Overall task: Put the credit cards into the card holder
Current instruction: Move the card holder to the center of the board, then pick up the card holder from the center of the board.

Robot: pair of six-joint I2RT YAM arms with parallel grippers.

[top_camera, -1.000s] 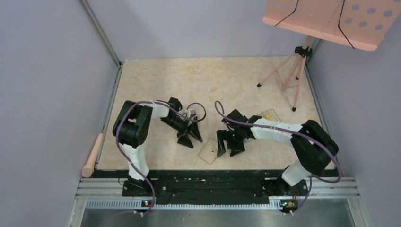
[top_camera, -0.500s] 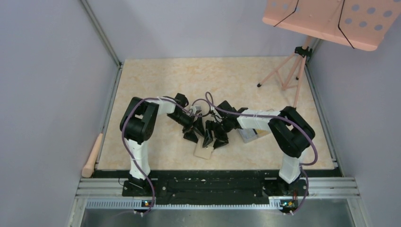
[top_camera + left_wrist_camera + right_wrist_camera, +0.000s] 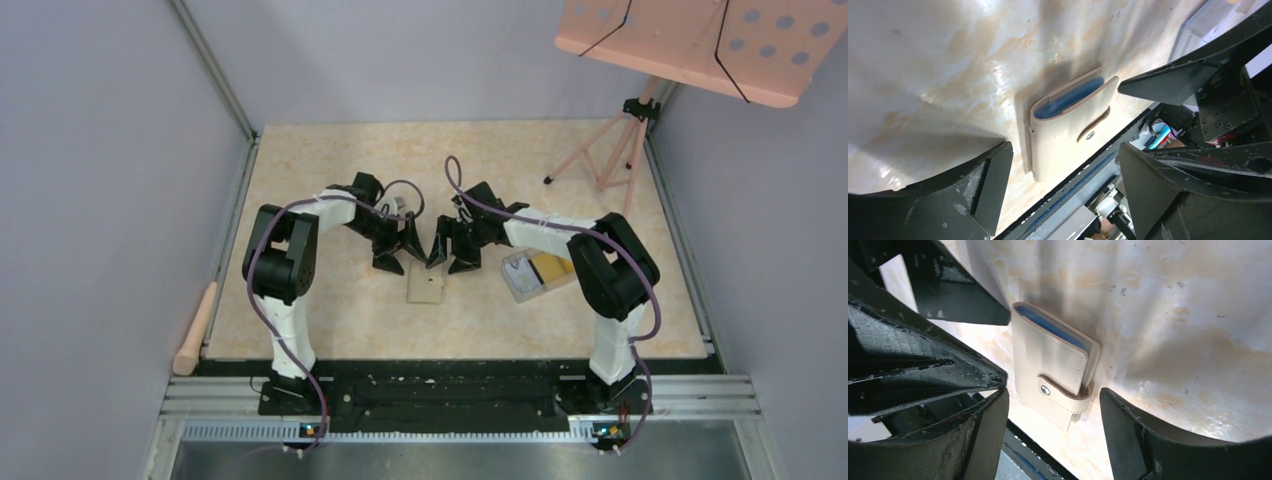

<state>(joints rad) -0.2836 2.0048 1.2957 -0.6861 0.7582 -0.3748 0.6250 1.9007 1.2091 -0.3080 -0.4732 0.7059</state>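
Both gape wide — left gripper (image 3: 400, 255), right gripper (image 3: 452, 256) — near the card holder (image 3: 426, 287), lying flat and snapped shut

We find the left hand (image 3: 402, 252) and the right hand (image 3: 450, 257) close together just behind the card holder (image 3: 426, 287), each with fingers spread wide, so little room remains between them. The tabletop (image 3: 330, 170) is free on the holder's near side and across its far left part. On the right, the clear plastic box (image 3: 535, 275) lies against the right arm and the tripod stand (image 3: 610, 160) crowds the far corner.
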